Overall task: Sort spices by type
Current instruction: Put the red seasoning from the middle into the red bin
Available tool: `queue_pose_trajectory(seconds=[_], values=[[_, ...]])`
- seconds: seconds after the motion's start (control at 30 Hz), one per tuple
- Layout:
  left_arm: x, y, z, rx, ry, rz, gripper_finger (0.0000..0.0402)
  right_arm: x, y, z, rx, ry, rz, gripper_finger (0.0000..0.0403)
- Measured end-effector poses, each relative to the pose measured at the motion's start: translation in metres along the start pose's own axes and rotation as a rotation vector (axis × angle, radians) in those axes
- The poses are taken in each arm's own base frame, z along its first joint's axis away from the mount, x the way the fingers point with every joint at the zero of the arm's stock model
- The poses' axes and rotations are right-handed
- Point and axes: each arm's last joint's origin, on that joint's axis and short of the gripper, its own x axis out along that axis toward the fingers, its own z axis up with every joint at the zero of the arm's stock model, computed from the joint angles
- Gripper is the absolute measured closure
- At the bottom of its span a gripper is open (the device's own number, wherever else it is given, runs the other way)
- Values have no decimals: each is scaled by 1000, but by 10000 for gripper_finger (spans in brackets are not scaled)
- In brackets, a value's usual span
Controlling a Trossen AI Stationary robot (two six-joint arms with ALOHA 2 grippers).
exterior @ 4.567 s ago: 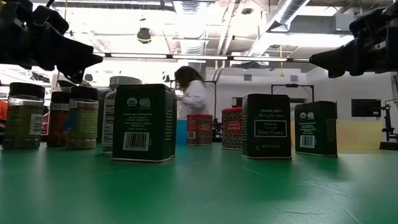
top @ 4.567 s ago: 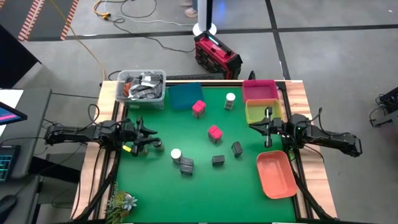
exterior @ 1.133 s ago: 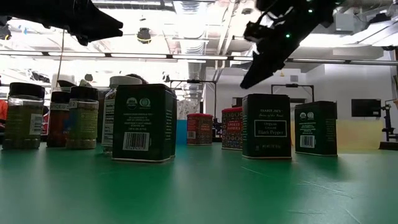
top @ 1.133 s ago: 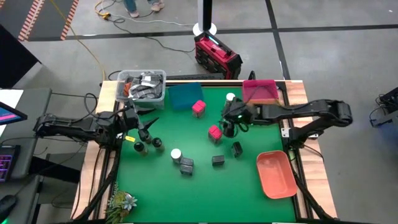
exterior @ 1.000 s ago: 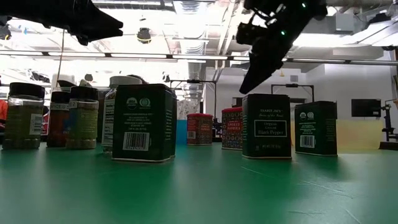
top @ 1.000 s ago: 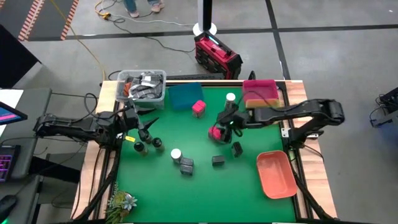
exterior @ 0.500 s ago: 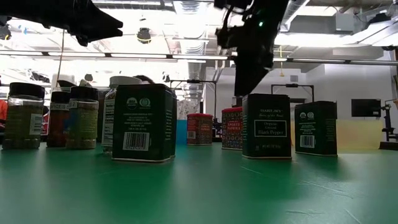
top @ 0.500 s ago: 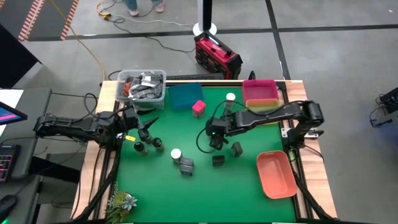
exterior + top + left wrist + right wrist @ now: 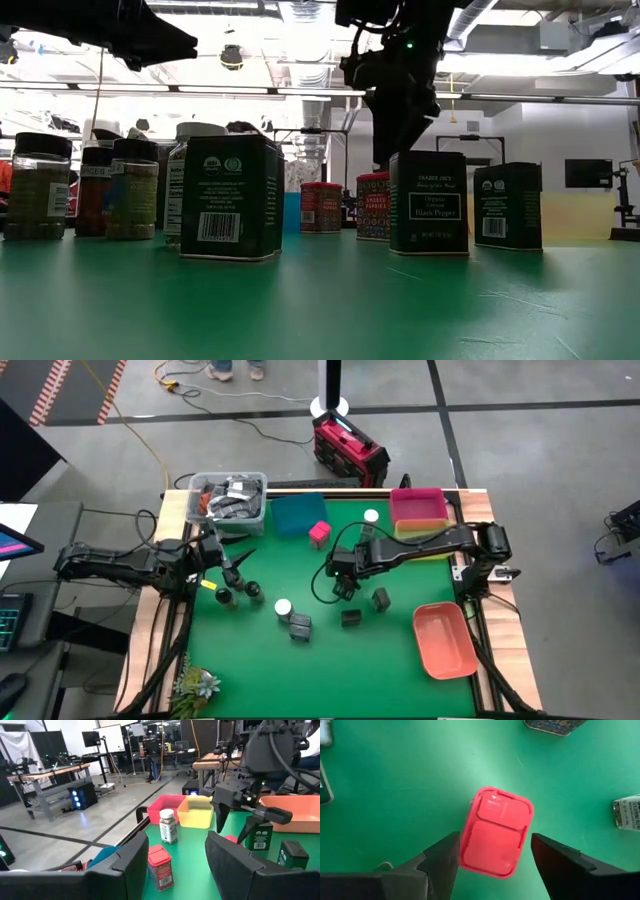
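My right gripper hangs open above a magenta-pink box standing on the green mat mid-table. Its fingers slant down on either side of the box and touch nothing. In the high view the gripper covers that box. A second pink box stands farther back. White-capped jars, dark tins and dark-lidded round jars all stand upright on the mat. My left gripper waits open and level at the table's left edge.
A teal tray and a clear tub of clutter stand at the far left. Pink and yellow trays stand at the far right, and a salmon tray at the near right. Open green mat lies along the near edge.
My right gripper has moved toward the table's left over the mid-table pink box. It has tipped steeply downward and rolled, and its fingers have opened. No spice container has moved.
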Motion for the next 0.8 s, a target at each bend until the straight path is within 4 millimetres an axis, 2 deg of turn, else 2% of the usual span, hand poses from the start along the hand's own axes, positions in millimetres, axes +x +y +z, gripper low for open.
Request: queue_pose_trajectory(seconds=[0.5,0.8], values=[[0,0,-4,-15,36,-3,214,22,5,2,-20,36,3,126],[0,0,-5,-33,44,-4,214,25,-2,7,-27,39,24,128]])
